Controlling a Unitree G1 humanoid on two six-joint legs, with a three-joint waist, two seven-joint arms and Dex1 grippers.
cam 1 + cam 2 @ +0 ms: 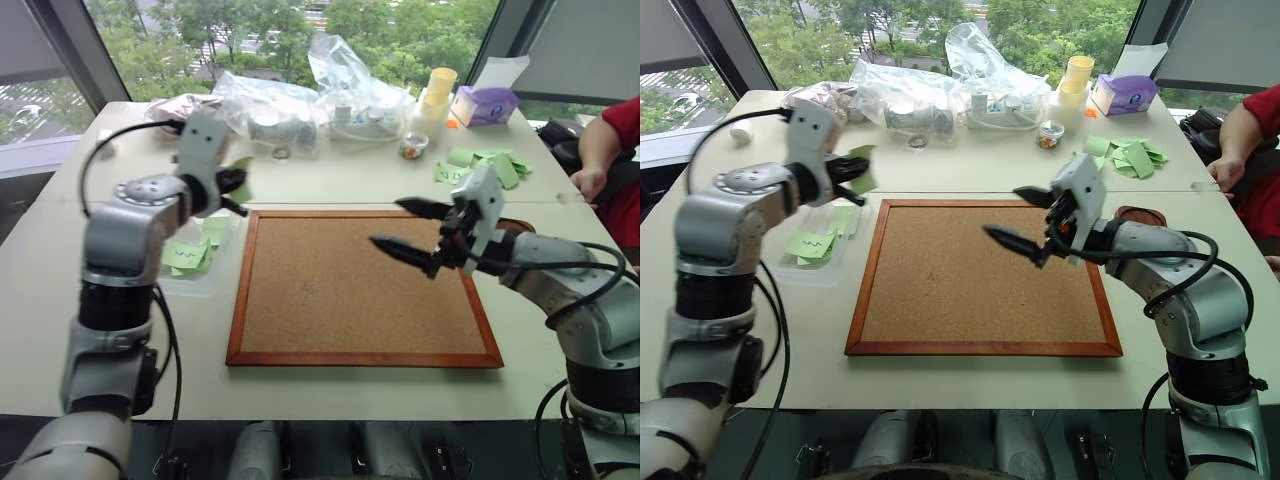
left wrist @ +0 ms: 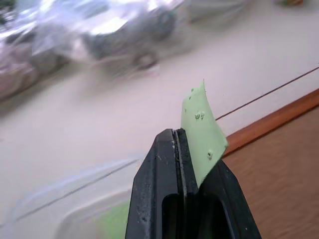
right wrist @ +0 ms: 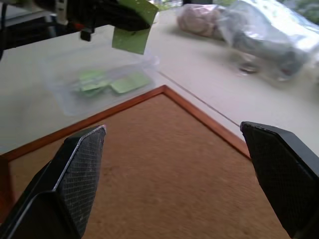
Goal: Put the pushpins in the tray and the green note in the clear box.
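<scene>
My right tool (image 1: pixel 1018 222) hangs over the cork board (image 1: pixel 980 280), fingers wide apart, empty. My left tool (image 1: pixel 236 186) is clamped on the green note (image 1: pixel 862 175) above the clear box (image 1: pixel 800 272). Tray (image 1: pixel 1142 215) past the board's right corner.

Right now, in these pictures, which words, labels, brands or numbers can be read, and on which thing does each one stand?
No text can be read in any view.
Green note in the left pincer: dark marks, not legible.
Green notes in the clear box: dark scribble, no readable word.
Purple box at the far edge: no legible print.
Small jar: coloured label, too small to read.
</scene>
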